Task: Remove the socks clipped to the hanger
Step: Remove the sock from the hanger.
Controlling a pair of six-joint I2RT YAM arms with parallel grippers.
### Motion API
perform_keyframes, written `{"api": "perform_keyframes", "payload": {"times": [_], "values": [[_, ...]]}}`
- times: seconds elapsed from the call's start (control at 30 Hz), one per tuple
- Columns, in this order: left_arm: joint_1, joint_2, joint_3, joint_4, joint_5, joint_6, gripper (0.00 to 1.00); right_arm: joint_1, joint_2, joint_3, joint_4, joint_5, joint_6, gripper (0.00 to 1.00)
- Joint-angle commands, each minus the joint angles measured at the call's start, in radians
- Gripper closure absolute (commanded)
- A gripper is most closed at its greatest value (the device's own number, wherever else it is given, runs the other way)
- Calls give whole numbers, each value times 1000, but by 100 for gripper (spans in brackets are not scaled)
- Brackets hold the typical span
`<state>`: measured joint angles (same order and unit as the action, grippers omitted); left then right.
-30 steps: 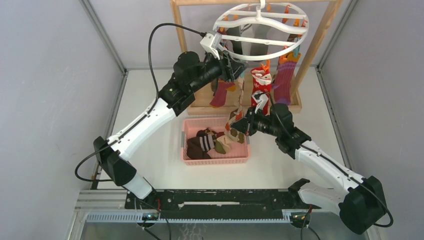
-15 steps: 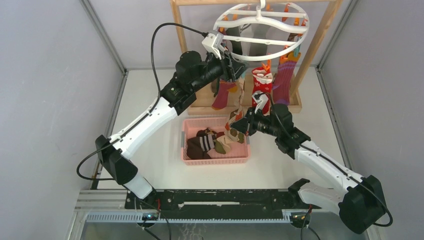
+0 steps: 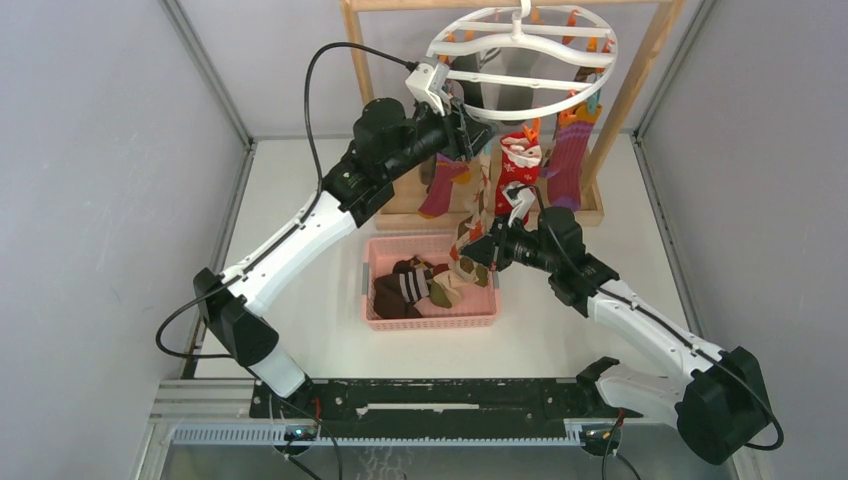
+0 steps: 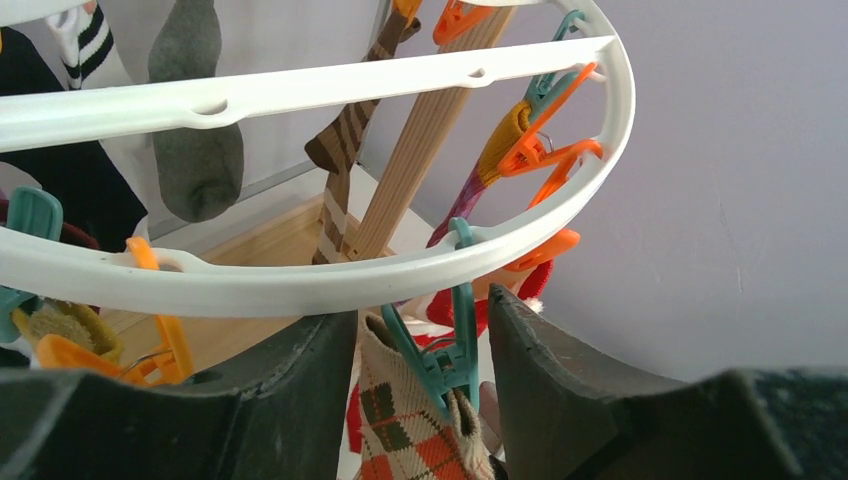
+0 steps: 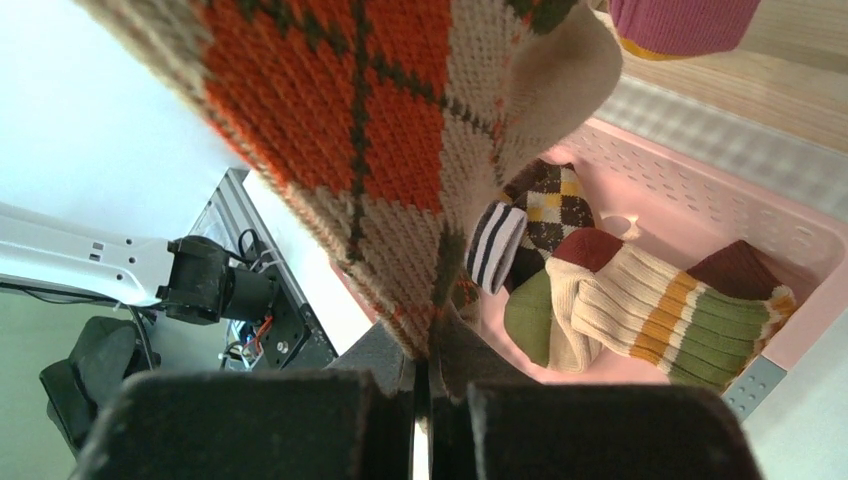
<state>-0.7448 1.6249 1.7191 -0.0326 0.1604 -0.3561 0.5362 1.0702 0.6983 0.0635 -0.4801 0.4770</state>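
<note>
I am mid-way through one sock, with most of the job ahead. The hanger (image 3: 530, 113) hangs from the wooden rack (image 3: 625, 100) at the far edge of the table (image 3: 320, 330). My left claw (image 4: 422, 350) is up under its near rim, jaws apart on either side of the teal clip (image 4: 450, 345) that pins the argyle sock (image 4: 410, 440). I see a gap on both sides, so I judge the clip is not yet squeezed. My right claw (image 5: 430, 400) is clamped tight on the lower end of that same sock, which runs down from the ring to just above the far right corner of the pink basket (image 3: 430, 322) at the middle of the table. Done so far: a few socks (image 3: 415, 285) lie in the basket, brown, striped and green among them. Left to do: the argyle one, the red sock (image 3: 520, 165), the purple sock (image 3: 567, 160), the grey sock (image 4: 195, 150), and a few more round the ring that I cannot count from here.
</note>
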Motion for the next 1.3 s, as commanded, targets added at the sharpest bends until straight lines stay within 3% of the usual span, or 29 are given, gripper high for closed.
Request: {"api": "perform_keyframes", "payload": {"times": [0.0, 0.5, 0.53, 0.6, 0.67, 0.93, 1.27], "values": [[1, -4, 65, 13, -9, 15, 46, -3, 5, 0, 47, -11, -9, 100], [2, 8, 79, -43, -34, 25, 72, -11, 14, 0, 51, -15, -11, 100], [1, 6, 79, -45, -34, 27, 75, -11, 14, 0, 52, -16, -10, 100], [2, 2, 78, -48, -29, 30, 93, -13, 12, 0, 51, -17, -10, 100], [1, -5, 75, -47, -19, 34, 99, -12, 13, 0, 52, -19, -8, 100], [1, -20, 71, -50, -20, 38, 100, 1, 14, 0, 42, -27, -6, 100], [2, -22, 74, -60, -22, 39, 100, 102, 3, -21, -2, 44, -21, 100]]}}
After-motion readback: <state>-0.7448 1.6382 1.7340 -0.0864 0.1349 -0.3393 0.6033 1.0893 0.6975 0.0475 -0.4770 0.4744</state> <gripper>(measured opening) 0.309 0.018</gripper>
